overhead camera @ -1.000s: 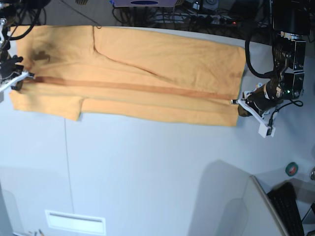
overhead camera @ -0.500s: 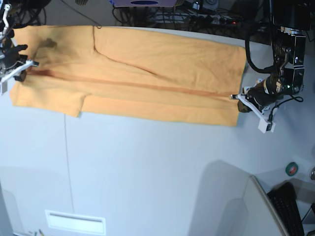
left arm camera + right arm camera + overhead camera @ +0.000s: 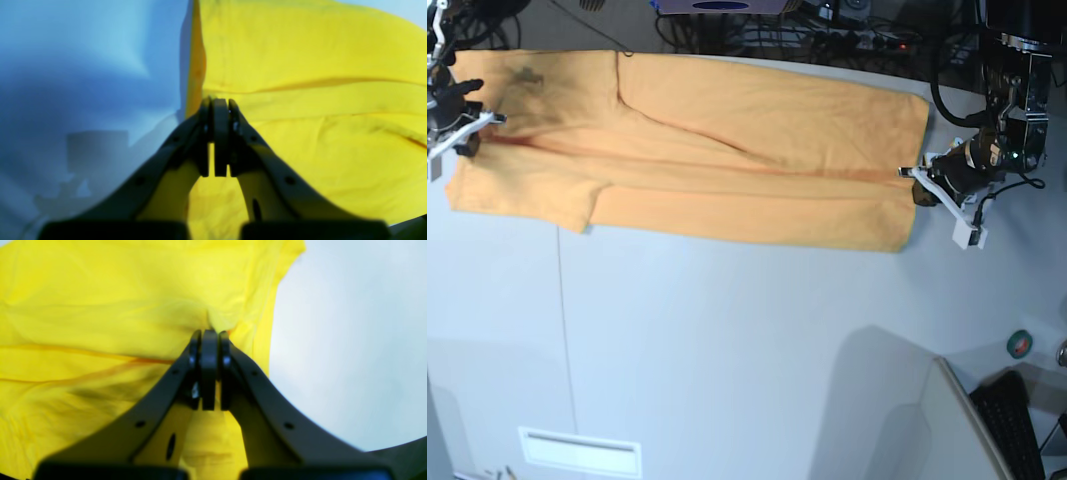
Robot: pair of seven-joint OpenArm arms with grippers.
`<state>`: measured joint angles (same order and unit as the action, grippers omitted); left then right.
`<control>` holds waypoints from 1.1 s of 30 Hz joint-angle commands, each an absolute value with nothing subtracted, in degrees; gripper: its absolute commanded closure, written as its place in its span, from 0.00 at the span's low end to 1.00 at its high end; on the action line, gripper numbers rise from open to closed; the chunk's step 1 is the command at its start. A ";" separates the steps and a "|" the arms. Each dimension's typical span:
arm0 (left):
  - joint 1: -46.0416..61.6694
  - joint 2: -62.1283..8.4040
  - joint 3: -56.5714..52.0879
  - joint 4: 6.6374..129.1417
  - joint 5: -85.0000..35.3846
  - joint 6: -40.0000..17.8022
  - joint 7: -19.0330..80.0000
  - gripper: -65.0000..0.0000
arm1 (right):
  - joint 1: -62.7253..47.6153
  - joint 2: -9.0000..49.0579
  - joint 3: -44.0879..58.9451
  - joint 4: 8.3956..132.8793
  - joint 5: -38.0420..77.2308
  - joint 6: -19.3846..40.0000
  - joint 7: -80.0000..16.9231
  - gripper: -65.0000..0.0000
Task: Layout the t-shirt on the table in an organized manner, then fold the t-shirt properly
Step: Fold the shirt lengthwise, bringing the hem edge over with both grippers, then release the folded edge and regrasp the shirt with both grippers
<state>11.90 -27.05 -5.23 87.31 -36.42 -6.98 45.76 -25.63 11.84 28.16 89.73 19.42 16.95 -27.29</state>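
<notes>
The orange t-shirt (image 3: 757, 150) lies as a long band across the far part of the white table (image 3: 747, 350), with a lengthwise crease through its middle and one sleeve at the near left. At the shirt's right end my left gripper (image 3: 915, 183) is shut on the cloth where the crease meets the edge. In the left wrist view its jaws (image 3: 217, 105) meet on the t-shirt (image 3: 317, 50). My right gripper (image 3: 479, 125) is shut on the left end, and in the right wrist view (image 3: 208, 335) the t-shirt (image 3: 100, 290) puckers at its tips.
Cables and equipment (image 3: 827, 25) crowd the table's far edge just behind the shirt. A thin dark seam (image 3: 565, 330) runs down the tabletop on the left. A green tape roll (image 3: 1020, 343), a keyboard (image 3: 1017, 425) and a grey panel (image 3: 907, 420) sit at the near right.
Both grippers have moved toward the far edge, drawing the crease and the shirt with them. The shirt's near edge has slid away from the front.
</notes>
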 commanded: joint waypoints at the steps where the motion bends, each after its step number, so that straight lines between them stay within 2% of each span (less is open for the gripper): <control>1: 11.82 -28.00 -5.76 89.19 -36.62 -7.08 44.79 1.00 | -26.07 12.70 28.79 91.30 19.82 16.92 -26.42 1.00; 8: 12.18 -27.91 -5.85 88.66 -36.35 -6.99 44.79 1.00 | -26.33 12.62 28.79 91.47 19.82 16.92 -30.11 1.00; 15: 13.67 -28.00 -11.03 90.07 -36.62 -6.99 44.88 1.00 | -27.38 11.65 32.31 93.05 19.91 16.92 -30.46 1.00; 27: 15.16 -27.65 -7.60 89.80 -36.18 -6.99 44.70 1.00 | -27.65 9.54 32.66 92.00 19.74 17.01 -30.55 1.00; 33: 16.22 -27.91 -7.43 89.89 -36.18 -6.99 44.79 1.00 | -26.95 9.54 32.75 86.11 19.74 17.01 -30.37 1.00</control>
<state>16.10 -26.96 -7.03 88.99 -36.07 -6.92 45.63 -26.92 8.62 32.25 85.17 19.46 17.08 -31.38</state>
